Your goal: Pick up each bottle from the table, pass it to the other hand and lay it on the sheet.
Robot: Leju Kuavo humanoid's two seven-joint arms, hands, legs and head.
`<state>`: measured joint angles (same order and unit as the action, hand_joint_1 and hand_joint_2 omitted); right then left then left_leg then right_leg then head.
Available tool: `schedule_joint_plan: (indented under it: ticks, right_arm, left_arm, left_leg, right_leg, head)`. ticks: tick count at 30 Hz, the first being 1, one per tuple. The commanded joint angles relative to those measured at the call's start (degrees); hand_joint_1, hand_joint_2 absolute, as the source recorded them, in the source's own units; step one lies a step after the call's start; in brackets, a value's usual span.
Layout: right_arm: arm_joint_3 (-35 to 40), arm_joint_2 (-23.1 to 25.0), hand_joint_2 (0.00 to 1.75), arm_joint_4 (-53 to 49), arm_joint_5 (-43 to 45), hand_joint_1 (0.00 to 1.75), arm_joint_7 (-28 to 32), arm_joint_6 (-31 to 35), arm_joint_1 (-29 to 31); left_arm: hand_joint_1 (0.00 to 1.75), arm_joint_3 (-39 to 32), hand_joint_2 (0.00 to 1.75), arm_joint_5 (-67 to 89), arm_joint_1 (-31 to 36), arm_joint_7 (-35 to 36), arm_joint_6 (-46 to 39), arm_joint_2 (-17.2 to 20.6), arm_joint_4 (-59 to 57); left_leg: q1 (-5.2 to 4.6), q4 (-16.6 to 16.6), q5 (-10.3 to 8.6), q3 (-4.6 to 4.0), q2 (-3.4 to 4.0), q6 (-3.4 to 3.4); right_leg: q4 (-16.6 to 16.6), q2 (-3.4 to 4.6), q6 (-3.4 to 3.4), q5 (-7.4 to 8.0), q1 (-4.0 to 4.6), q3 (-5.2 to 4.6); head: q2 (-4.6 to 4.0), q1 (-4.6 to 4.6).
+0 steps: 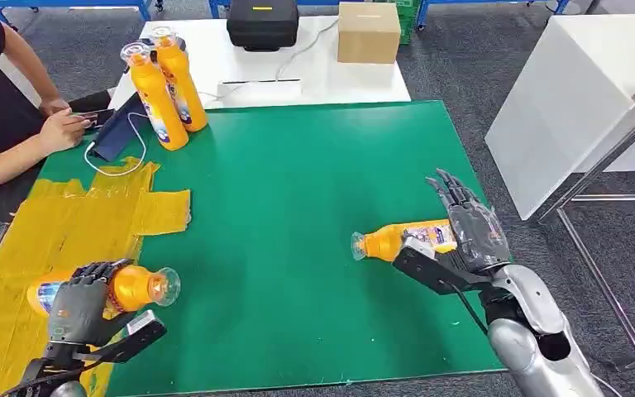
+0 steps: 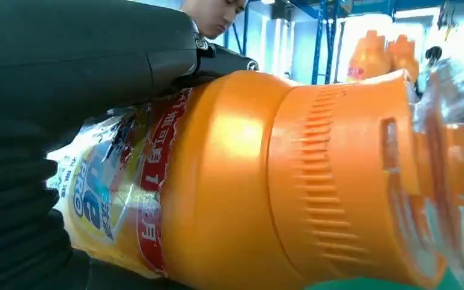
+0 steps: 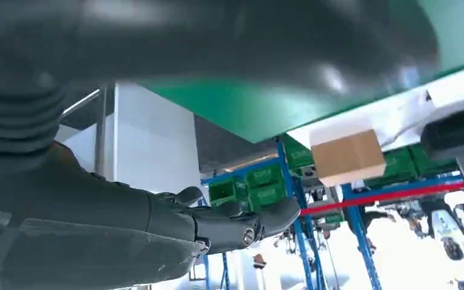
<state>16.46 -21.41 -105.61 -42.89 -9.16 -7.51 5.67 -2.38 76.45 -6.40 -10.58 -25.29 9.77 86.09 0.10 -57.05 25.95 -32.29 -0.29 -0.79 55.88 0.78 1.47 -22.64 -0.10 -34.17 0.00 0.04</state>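
An orange bottle [image 1: 136, 287] with a clear cap is held level in the air over the right edge of the yellow sheet [image 1: 74, 223], cap toward the green mat [image 1: 298, 182]. My left hand [image 1: 81, 308] grips it around the label; up close the bottle [image 2: 248, 181] sits under the dark fingers [image 2: 96, 60]. A second orange bottle [image 1: 397, 240] lies on the mat at the right. My right hand [image 1: 467, 222] is at its base end, fingers straight and apart, holding nothing, and hides that end. Two more bottles [image 1: 159, 95] stand upright at the back left.
A person sits at the left, hands [image 1: 62, 128] on a phone by a dark pouch and white cable. Behind the mat, a white table carries a black case [image 1: 262, 23] and a cardboard box [image 1: 369, 31]. Another white table [image 1: 570, 91] stands at the right.
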Motion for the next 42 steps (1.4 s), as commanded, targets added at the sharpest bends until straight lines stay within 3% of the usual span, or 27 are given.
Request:
schedule_joint_plan:
  ticks: [1, 3, 4, 5, 6, 9, 10, 11, 12, 17, 24, 28, 34, 42]
  right_arm:
    - [-6.50, -4.80, 1.75, 5.36, 5.80, 0.00, -0.92, -5.48, 4.65]
    - [-6.65, -4.23, 1.75, 6.99, 6.11, 0.00, -0.72, -6.26, 6.08]
    - [-5.70, -3.51, 1.75, 8.71, 6.02, 0.00, -0.35, -7.16, 7.83]
    - [-4.74, -3.21, 1.75, 9.90, 5.86, 0.00, -0.25, -7.57, 9.18]
    - [-3.82, -3.06, 1.75, 10.85, 5.39, 0.00, -0.47, -7.98, 10.04]
    - [-1.64, -3.93, 1.75, 13.47, 5.83, 0.00, -2.72, -11.40, 11.46]
    - [-0.68, -4.93, 0.00, 14.35, 6.38, 0.00, -2.12, -12.46, 11.69]
    - [-0.29, -5.94, 0.00, 14.74, 6.74, 0.00, -1.98, -12.80, 11.41]
    - [-0.22, -6.76, 1.75, 14.90, 6.73, 0.00, -1.88, -12.85, 10.94]
    - [-1.80, -9.70, 1.75, 13.98, 6.65, 0.00, -1.99, -12.79, 7.68]
    - [-2.03, -10.06, 1.75, 15.01, 6.21, 0.00, -2.40, -13.54, 7.49]
    - [-2.59, -10.50, 1.75, 16.17, 4.94, 0.00, -3.43, -14.14, 5.06]
    - [-5.37, -10.51, 1.75, 21.51, 1.06, 0.00, -1.90, -13.69, 0.42]
    - [-3.16, -7.65, 1.75, 30.31, -3.45, 0.00, -0.78, -13.98, 7.31]
  left_arm:
    - [1.75, 7.03, 1.75, 3.91, 7.05, 1.42, 4.36, 4.83, -17.89]
    - [1.75, 9.37, 1.75, 3.71, 8.50, 0.59, 7.91, 5.70, -21.86]
    - [1.43, 11.43, 1.75, -1.85, 9.35, -3.57, 14.69, 7.51, -24.31]
    - [0.00, 13.25, 1.75, -2.45, 10.02, -4.42, 15.37, 8.85, -26.41]
    - [0.00, 12.48, 0.00, -3.47, 10.71, -3.08, 15.14, 8.11, -28.41]
    - [0.00, 12.71, 0.00, -4.78, 12.49, -2.87, 14.82, 6.35, -30.78]
    - [0.00, 13.16, 0.00, -4.40, 13.01, -2.22, 14.56, 6.29, -30.94]
    - [0.00, 13.53, 0.00, -4.32, 13.31, -2.05, 14.71, 6.36, -30.97]
    - [0.00, 13.63, 0.00, -4.39, 13.38, -2.06, 14.75, 6.41, -30.85]
    - [0.00, 11.67, 0.00, -10.44, 12.38, -4.88, 16.16, 5.90, -28.77]
    - [0.00, 10.62, 0.00, -12.37, 13.20, -5.05, 16.60, 4.94, -28.33]
    - [0.00, 5.79, 0.00, -21.86, 13.44, -7.97, 17.53, 0.70, -24.50]
    - [0.00, -3.27, 0.00, -48.38, 12.70, -10.93, 30.08, -7.03, -9.17]
    - [0.00, -4.97, 0.00, -58.90, 10.38, -10.78, 34.28, -8.37, 3.28]
  left_leg:
    - [-0.03, 0.07, 0.00, 0.16, -0.12, 0.03]
    - [-0.05, 0.10, -0.01, 0.18, -0.07, 0.02]
    - [-0.04, 0.14, 0.00, 0.26, -0.02, 0.03]
    - [-0.07, 0.16, -0.02, 0.25, 0.03, 0.02]
    - [-0.02, 0.15, 0.02, 0.31, 0.10, 0.05]
    - [-0.08, 0.23, -0.03, 0.44, 0.09, 0.04]
    - [-0.07, 0.27, -0.03, 0.53, 0.17, 0.06]
    - [-0.04, 0.23, -0.02, 0.51, 0.20, 0.08]
    - [-0.02, 0.18, -0.01, 0.46, 0.15, 0.05]
    - [-0.04, 0.16, 0.01, 0.56, -0.12, 0.02]
    - [-0.04, 0.12, -0.02, 0.57, -0.19, 0.01]
    - [-0.01, 0.15, -0.06, 0.58, -0.21, 0.01]
    - [0.04, 0.02, -0.09, 0.60, -0.51, -0.02]
    - [-0.05, -0.01, -0.01, 0.31, -0.01, -0.01]
  right_leg:
    - [-0.03, -0.19, 0.01, -0.06, -0.03, 0.19]
    - [-0.05, -0.12, 0.01, -0.04, -0.05, 0.20]
    - [-0.09, -0.09, 0.01, -0.03, -0.04, 0.28]
    - [-0.08, -0.03, 0.01, -0.01, -0.07, 0.26]
    - [-0.11, 0.02, 0.00, -0.01, -0.03, 0.32]
    - [-0.12, 0.03, -0.01, 0.01, -0.11, 0.51]
    - [-0.17, 0.09, -0.02, 0.05, -0.11, 0.58]
    - [-0.15, 0.11, -0.03, 0.06, -0.08, 0.56]
    - [-0.14, 0.08, -0.01, 0.07, -0.11, 0.56]
    - [-0.10, -0.15, 0.01, -0.01, -0.14, 0.73]
    - [-0.08, -0.23, 0.00, 0.01, -0.13, 0.77]
    - [-0.14, -0.28, -0.01, 0.03, -0.10, 0.79]
    - [-0.10, -0.51, 0.03, -0.02, -0.04, 0.83]
    - [-0.03, -0.12, 0.10, 0.07, -0.08, 0.40]
  head:
    - [0.00, 0.02]
    - [0.00, 0.00]
    - [0.00, 0.02]
    - [0.00, 0.00]
    - [0.02, 0.02]
    - [0.00, -0.02]
    - [0.00, -0.02]
    - [0.00, 0.00]
    - [0.00, 0.00]
    - [0.00, 0.00]
    - [0.00, 0.00]
    - [0.00, 0.00]
    - [0.00, -0.02]
    - [0.00, -0.02]
